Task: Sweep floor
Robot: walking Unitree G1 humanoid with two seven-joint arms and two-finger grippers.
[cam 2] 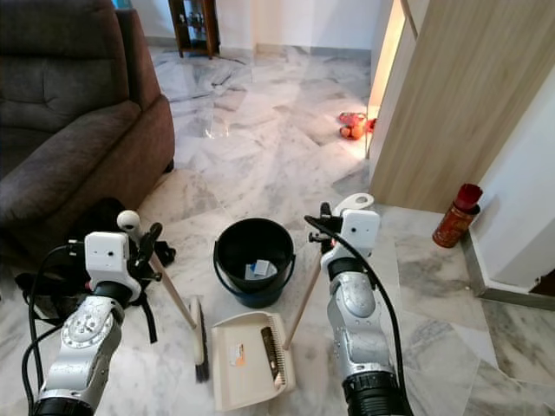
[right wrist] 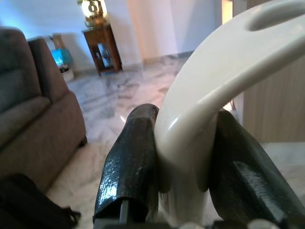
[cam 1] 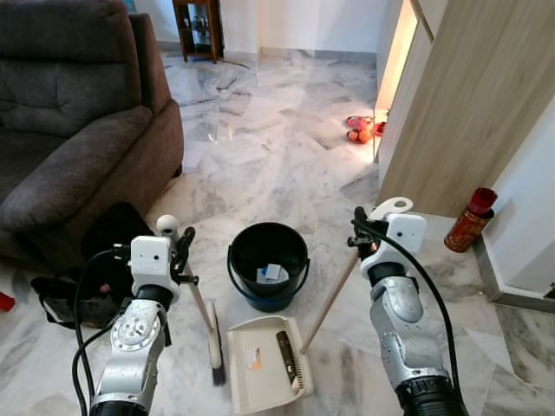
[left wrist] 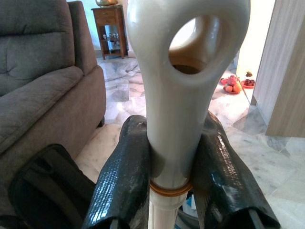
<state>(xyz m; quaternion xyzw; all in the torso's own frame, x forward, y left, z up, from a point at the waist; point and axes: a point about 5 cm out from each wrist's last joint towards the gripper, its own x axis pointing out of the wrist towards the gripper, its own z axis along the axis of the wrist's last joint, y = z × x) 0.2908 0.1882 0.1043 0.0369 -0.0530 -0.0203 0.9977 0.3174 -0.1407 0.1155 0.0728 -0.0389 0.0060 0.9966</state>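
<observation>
My left gripper (cam 1: 178, 244) is shut on the cream broom handle (left wrist: 186, 71), just below its looped end. The handle slants down to the brush head (cam 1: 215, 348), which rests on the marble floor. My right gripper (cam 1: 362, 232) is shut on the looped top of the dustpan handle (right wrist: 205, 95). That long handle (cam 1: 334, 299) runs down to the cream dustpan (cam 1: 260, 364), which lies flat on the floor between my arms, next to the brush head. A black bucket (cam 1: 267, 260) with scraps of paper inside stands just beyond the dustpan.
A dark brown sofa (cam 1: 78, 130) fills the left side, with a black bag (cam 1: 104, 251) at its foot. A wooden panel wall (cam 1: 468, 104) and a red canister (cam 1: 468, 221) stand on the right. Small red items (cam 1: 358, 130) lie on the floor farther ahead.
</observation>
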